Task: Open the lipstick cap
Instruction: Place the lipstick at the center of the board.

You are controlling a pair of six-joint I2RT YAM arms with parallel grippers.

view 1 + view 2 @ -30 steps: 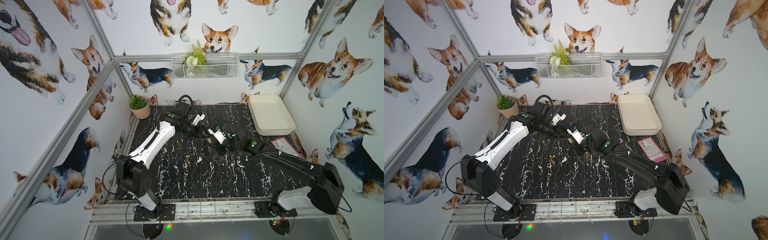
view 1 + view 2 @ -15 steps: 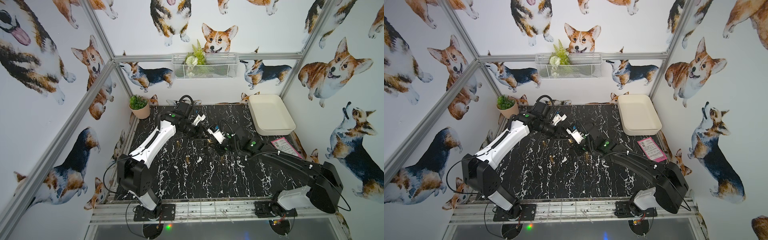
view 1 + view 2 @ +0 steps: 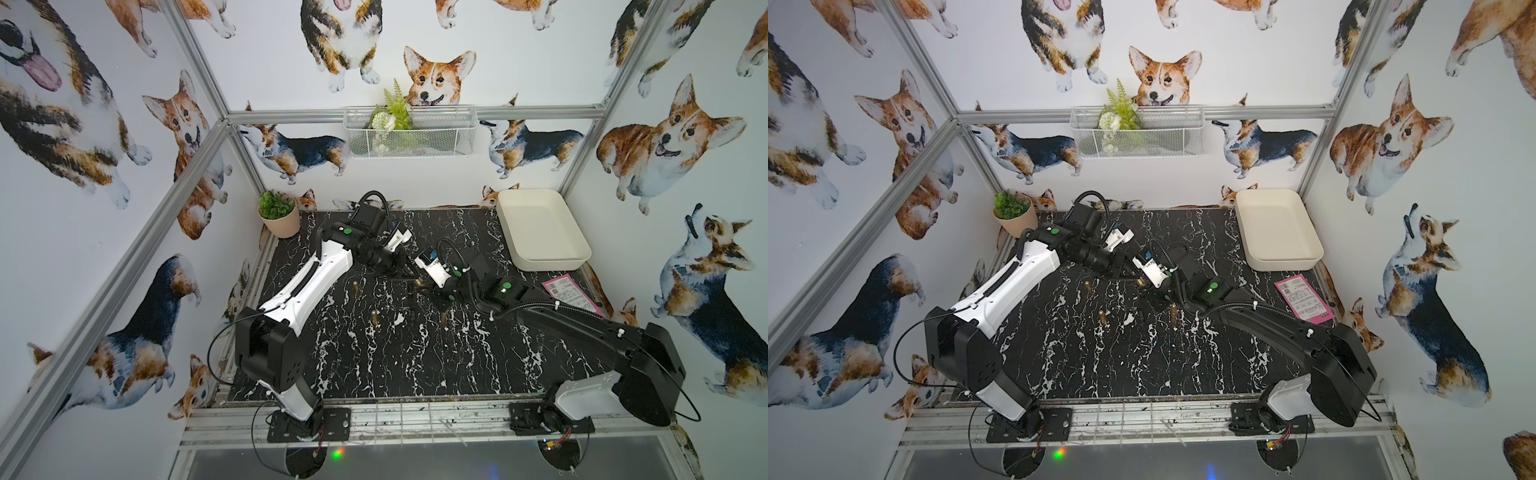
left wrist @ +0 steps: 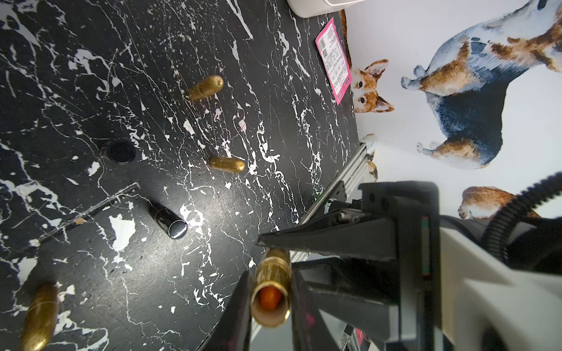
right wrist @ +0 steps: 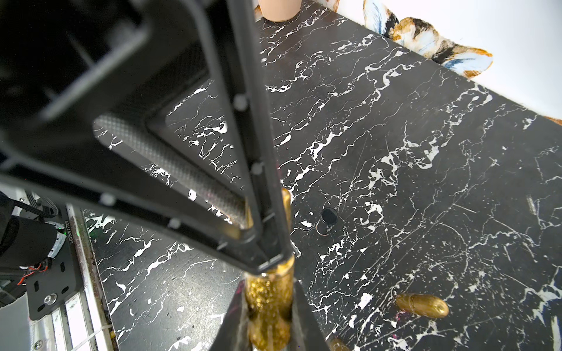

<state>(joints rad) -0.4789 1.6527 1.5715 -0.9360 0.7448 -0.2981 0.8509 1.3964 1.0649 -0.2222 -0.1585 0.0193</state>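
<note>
Both hands grip one gold lipstick [image 4: 270, 285] in mid-air over the surface [image 3: 374, 353]: your right hand [image 5: 269, 293] clamps the glitter end, your left hand [image 4: 272, 273] pinches the shiny end. Its long axis runs hand to hand, so pull straight apart along it.

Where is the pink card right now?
In both top views the pink card lies flat at the table's right edge, just nearer the robot than the tray.
</note>
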